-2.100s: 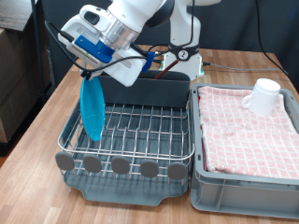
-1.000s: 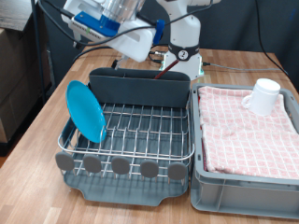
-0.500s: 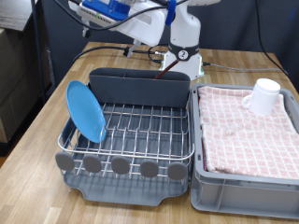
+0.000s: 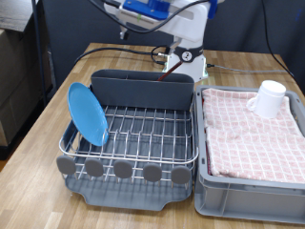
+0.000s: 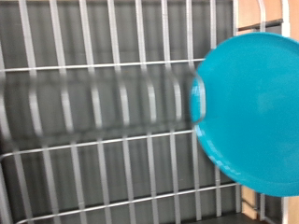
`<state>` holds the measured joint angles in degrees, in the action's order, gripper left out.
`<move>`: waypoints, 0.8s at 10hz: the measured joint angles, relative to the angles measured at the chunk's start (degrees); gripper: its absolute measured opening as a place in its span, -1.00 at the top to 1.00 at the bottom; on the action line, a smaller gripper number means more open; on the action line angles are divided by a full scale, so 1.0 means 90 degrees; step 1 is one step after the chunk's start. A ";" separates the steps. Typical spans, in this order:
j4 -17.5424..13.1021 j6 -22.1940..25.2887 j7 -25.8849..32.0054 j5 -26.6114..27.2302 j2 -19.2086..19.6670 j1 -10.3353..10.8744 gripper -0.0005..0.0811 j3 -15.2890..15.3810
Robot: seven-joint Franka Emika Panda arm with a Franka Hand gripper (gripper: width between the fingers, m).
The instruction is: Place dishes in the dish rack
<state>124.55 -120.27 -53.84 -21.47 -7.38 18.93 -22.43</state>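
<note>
The light-blue plate (image 4: 88, 113) stands on edge, leaning in the exterior view's left end of the silver wire dish rack (image 4: 143, 134). It also fills one side of the blurred wrist view (image 5: 248, 103), over the rack's wires (image 5: 93, 112). The white mug (image 4: 270, 98) sits upside down on the pink checked cloth in the grey crate (image 4: 250, 181). My gripper (image 4: 143, 8) is high above the rack's back, cut by the exterior view's top edge, well clear of the plate. Nothing shows between its fingers. The wooden spoon's handle sticks up from the caddy.
The dark grey caddy (image 4: 143, 91) stands along the rack's back. Round grey discs (image 4: 124, 170) line its front, over the drip tray (image 4: 133, 194). The robot base (image 4: 191, 48) and cables sit behind, on the wooden table (image 4: 48, 134).
The plate was held in the gripper over the rack's left end, then let go; it now leans there alone. The arm has risen and moved towards the exterior view's right.
</note>
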 joint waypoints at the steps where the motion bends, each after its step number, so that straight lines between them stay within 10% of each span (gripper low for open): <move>1: 0.0001 0.0118 -0.0109 0.0140 -0.0058 0.0086 -0.98 0.0144; 8: 0.0029 0.0718 -0.0801 0.0638 -0.0279 0.0528 -0.98 0.0897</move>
<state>124.82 -113.81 -61.05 -15.73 -9.89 23.68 -14.36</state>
